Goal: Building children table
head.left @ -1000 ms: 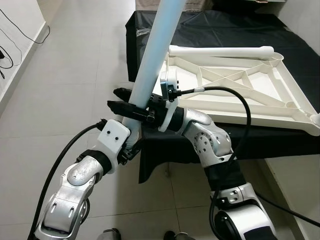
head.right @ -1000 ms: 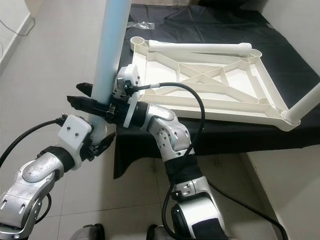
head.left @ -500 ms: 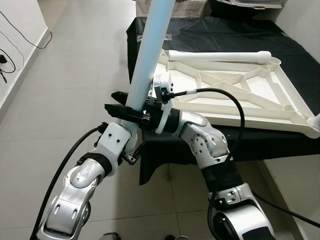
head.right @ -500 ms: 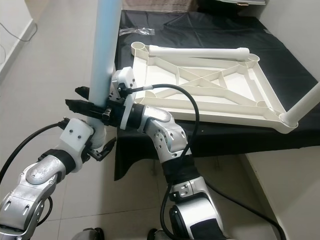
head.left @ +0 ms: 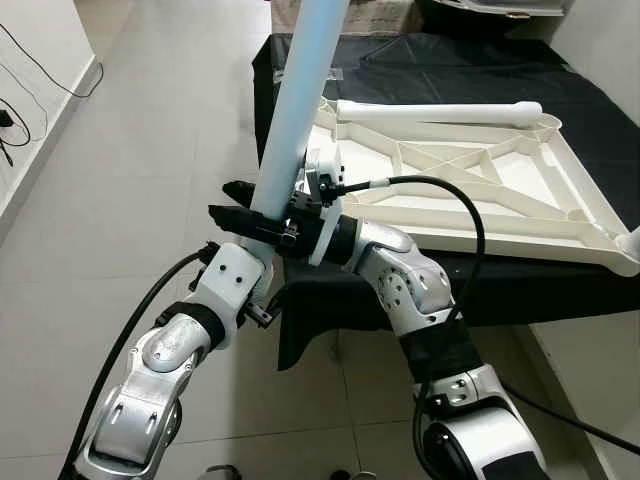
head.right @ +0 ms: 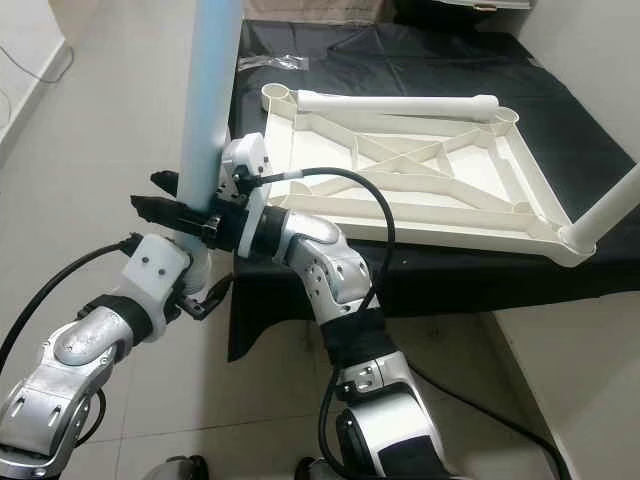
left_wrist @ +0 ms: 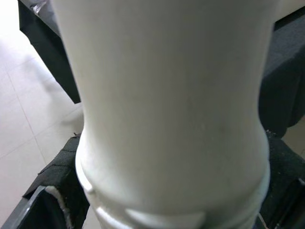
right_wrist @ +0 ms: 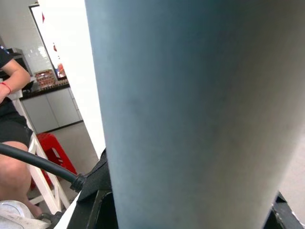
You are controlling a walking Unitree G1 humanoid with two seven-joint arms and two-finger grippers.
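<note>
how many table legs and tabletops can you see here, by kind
table legs: 3 (held upright by both grippers, lying on tabletop, fitted at corner)
tabletops: 1 (upside down on black sheet)
total: 4

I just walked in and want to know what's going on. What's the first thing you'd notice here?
A tall pale blue table leg stands nearly upright in front of the robot, gripped low down by both the left gripper and the right gripper. Behind it, a white tabletop lies upside down on a black cloth, with a white leg lying along its far edge.
</note>
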